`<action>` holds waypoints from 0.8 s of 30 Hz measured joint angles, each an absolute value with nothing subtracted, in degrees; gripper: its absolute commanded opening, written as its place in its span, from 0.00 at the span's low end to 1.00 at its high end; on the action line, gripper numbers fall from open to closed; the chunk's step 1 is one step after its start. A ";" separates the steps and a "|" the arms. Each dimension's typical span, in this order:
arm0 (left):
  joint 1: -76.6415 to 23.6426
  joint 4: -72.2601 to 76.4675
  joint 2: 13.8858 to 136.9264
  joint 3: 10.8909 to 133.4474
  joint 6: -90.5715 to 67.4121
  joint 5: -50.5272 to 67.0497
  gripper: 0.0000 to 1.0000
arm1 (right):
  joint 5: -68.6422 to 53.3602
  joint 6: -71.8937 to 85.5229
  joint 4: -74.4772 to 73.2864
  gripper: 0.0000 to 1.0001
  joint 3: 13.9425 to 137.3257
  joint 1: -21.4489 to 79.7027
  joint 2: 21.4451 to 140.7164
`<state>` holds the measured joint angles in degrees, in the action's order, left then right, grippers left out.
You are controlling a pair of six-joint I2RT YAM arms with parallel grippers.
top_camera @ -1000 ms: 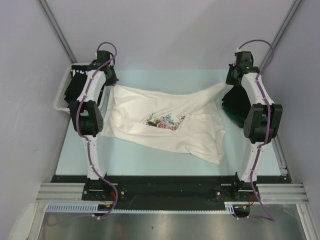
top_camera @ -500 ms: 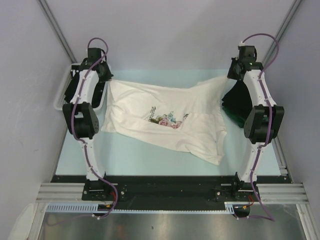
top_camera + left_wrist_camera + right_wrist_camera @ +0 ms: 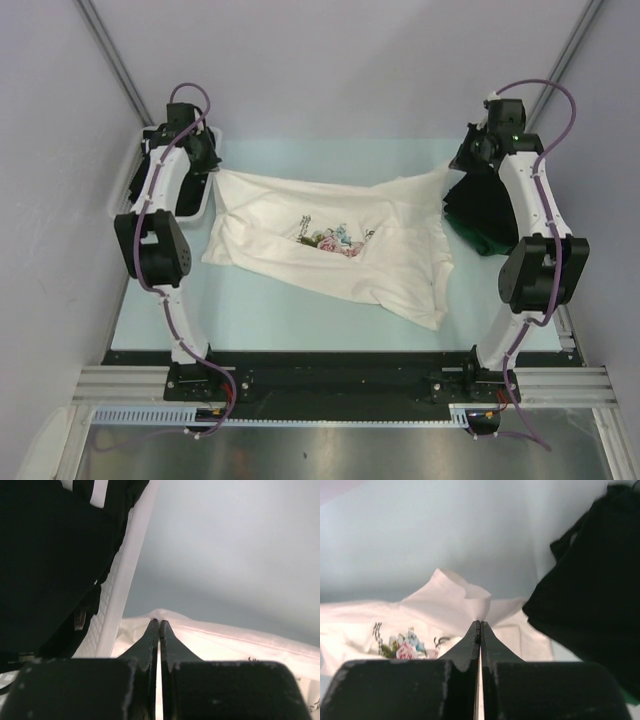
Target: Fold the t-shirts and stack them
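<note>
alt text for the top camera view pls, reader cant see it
A white t-shirt with a floral print is spread across a pale blue table, its far corners pinched by the left gripper and right gripper. Dark t-shirts lie piled at the right, a white basket at the left.

The white t-shirt [image 3: 330,250] has a pink-blue floral print and black script at centre. It lies print up and rumpled across the counter [image 3: 300,312]. Its far left corner is pinched in the left claw [image 3: 159,623] and its far right corner in the right claw [image 3: 479,624]. The dark t-shirts [image 3: 485,212], black with green at the near edge, are heaped just right of it. The black t-shirt [image 3: 50,555] lies in the basket [image 3: 125,580] at left.
</note>
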<state>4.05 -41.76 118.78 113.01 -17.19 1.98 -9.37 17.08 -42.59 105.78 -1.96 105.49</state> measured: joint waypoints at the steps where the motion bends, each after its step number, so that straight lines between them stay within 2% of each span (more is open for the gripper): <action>1: 4.10 -42.11 118.43 112.44 -16.88 2.20 0.00 | -9.98 17.74 -42.72 0.00 103.53 -1.93 104.29; 9: 4.27 -44.77 112.55 105.45 -15.70 2.79 0.00 | -12.01 21.63 -46.70 0.00 92.97 -1.39 99.94; 24: 5.82 -50.11 102.63 94.43 -13.85 3.53 0.00 | -12.45 25.12 -58.59 0.00 91.22 1.96 95.07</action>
